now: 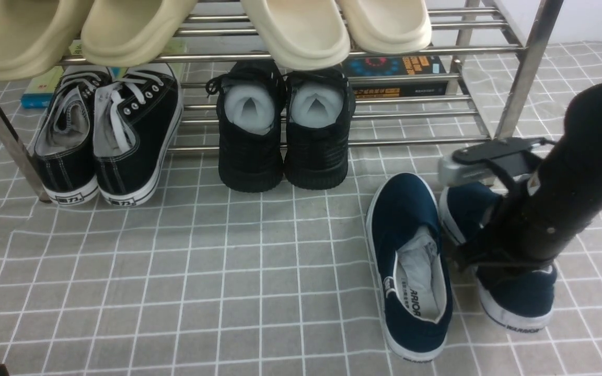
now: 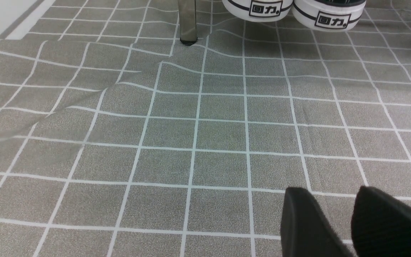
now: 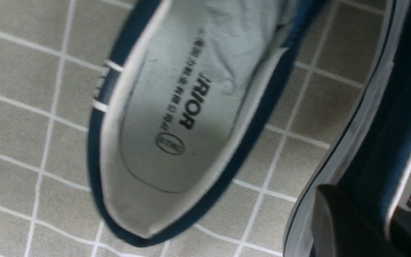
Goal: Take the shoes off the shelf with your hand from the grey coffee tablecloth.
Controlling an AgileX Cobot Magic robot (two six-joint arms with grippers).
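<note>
Both navy shoes are off the shelf (image 1: pixel 332 52) at the right, the left one lying on the grey coffee tablecloth (image 1: pixel 201 271) and the right one lifted off it. The left shoe (image 1: pixel 411 266) (image 3: pixel 177 117) lies free, its grey insole and paper stuffing showing. My right gripper (image 1: pixel 481 250) (image 3: pixel 373 228) reaches down from the right and is shut on the side wall of the right shoe (image 1: pixel 515 297) (image 3: pixel 380 117), one finger outside the wall and one inside. The arm hides the middle of that shoe. My left gripper (image 2: pixel 332 192) hovers open over bare cloth, with nothing between its fingers.
On the lower tier stand black lace-up sneakers (image 1: pixel 107 136) (image 2: pixel 291 9) and all-black shoes (image 1: pixel 285 130). Beige slippers (image 1: pixel 290 31) rest on the upper tier. Books (image 1: pixel 395 73) lie behind. A shelf leg (image 2: pixel 187 21) stands on creased cloth, another (image 1: pixel 520 78) near my right arm.
</note>
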